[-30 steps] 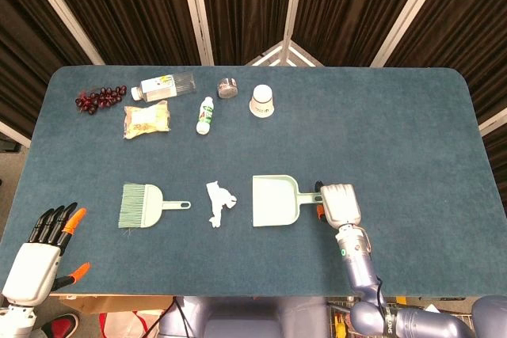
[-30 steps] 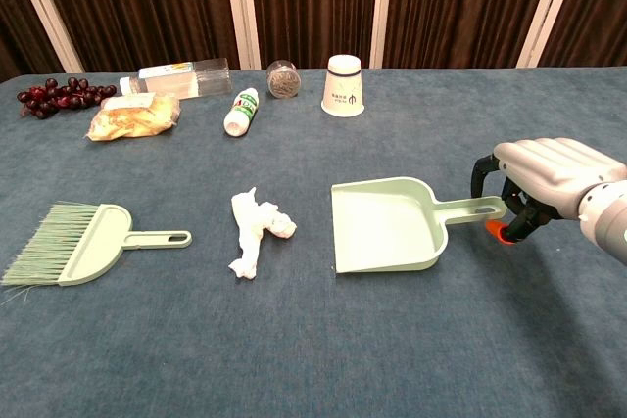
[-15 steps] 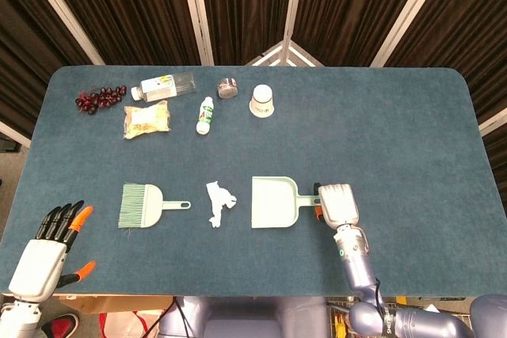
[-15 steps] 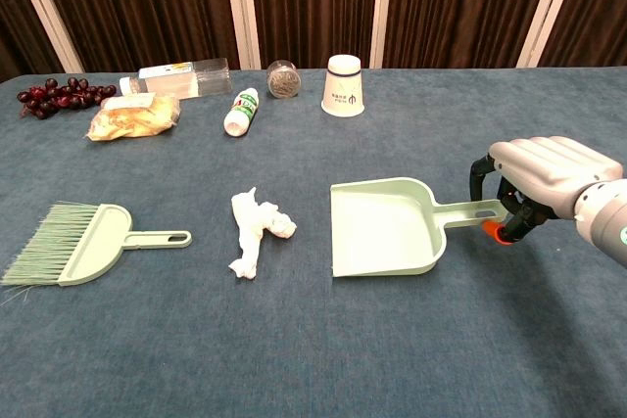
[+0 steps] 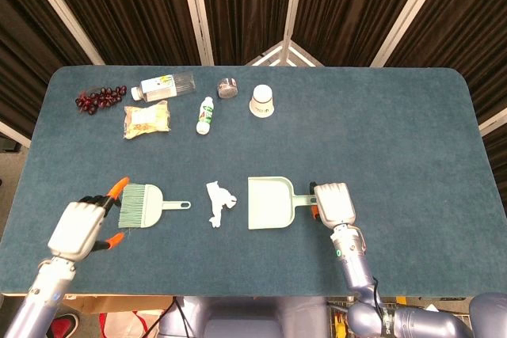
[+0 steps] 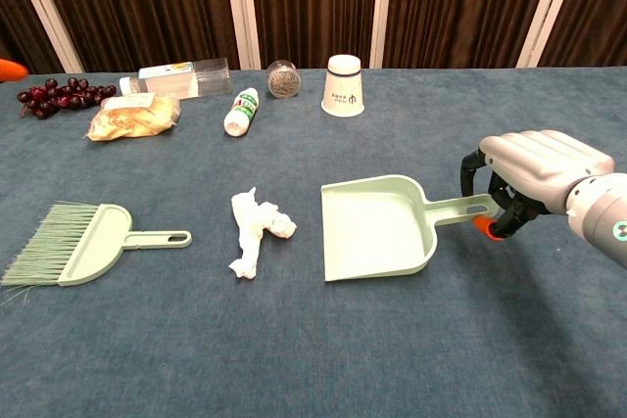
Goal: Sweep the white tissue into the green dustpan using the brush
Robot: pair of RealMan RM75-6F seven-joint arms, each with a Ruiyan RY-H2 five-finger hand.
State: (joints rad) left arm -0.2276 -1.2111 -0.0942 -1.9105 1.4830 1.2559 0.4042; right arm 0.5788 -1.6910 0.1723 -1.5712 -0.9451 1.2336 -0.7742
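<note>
The table (image 5: 412, 132) was covered in dark teal-blue cloth, with black curtains (image 5: 238, 5) and white struts behind it. On the table, the dustpan (image 6: 377, 227) and the brush (image 6: 83, 244) were pale mint green, and the tissue (image 6: 257, 230) between them was white. Toward the curtains lay dark red grapes (image 6: 54, 97), a yellowish snack bag (image 6: 132, 116) and a white paper cup (image 6: 344, 85). Both the right hand (image 6: 534, 175) and the left hand (image 5: 79, 225) were silver-grey with orange fingertips.

Tissue (image 5: 219, 203) btwn brush (image 5: 142, 206), dustpan (image 5: 268, 203)
</note>
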